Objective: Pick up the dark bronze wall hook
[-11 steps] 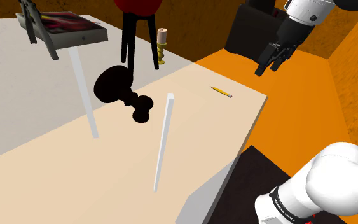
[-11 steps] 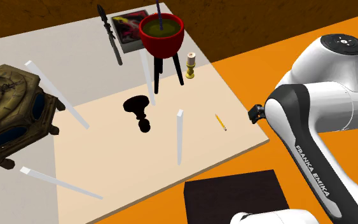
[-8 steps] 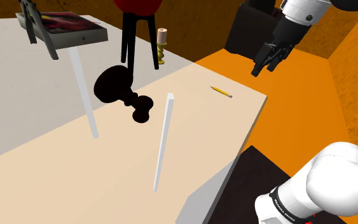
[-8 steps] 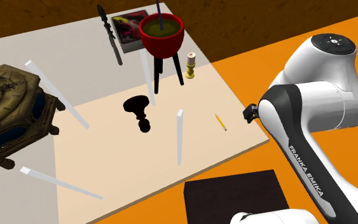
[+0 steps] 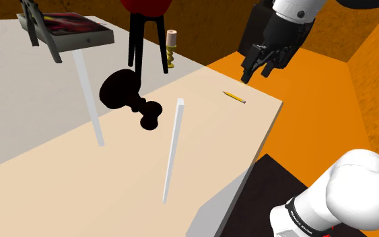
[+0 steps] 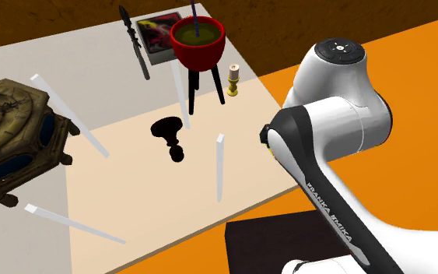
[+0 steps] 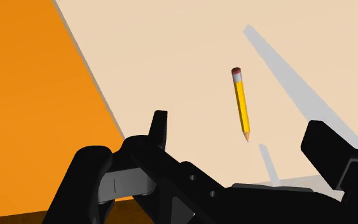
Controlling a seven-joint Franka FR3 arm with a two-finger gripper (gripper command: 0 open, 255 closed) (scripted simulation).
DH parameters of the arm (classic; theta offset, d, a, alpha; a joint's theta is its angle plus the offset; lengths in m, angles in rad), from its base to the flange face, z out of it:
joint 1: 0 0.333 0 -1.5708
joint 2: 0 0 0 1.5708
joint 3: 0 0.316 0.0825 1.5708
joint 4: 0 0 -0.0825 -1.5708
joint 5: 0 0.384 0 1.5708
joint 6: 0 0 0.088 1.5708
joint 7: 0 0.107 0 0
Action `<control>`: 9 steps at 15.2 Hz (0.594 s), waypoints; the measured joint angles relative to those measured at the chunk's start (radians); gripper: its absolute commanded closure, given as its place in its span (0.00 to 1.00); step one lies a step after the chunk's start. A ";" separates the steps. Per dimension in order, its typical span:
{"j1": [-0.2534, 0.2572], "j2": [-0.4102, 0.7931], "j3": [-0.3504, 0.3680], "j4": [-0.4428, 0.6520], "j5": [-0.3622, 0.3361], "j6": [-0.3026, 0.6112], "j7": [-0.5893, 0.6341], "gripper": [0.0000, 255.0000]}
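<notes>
2 fingers stand wide apart in the wrist view with nothing between them, so the gripper is open and empty. That same view has a yellow pencil lying on the beige surface just ahead of the gripper, near the edge where the orange floor starts. The second exterior view can't give you the pencil, since the white arm sits in front of that spot. It does give the old clock and the red pot on its black stand, though. The dark bronze wall hook looks nearly black. It lies on the surface by the stand's feet, near a white bar, and well apart from the gripper. Compared with 0.7 s ago, the gripper has slid toward the shoulder view's left and sits closer to the pencil. Hook and pencil haven't budged.
</notes>
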 measured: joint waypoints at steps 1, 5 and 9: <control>0.006 0.016 0.023 0.010 0.010 0.007 0.025 0.00; 0.022 0.085 0.102 0.067 0.037 0.027 0.111 0.00; 0.032 0.186 0.192 0.152 0.049 0.050 0.208 0.00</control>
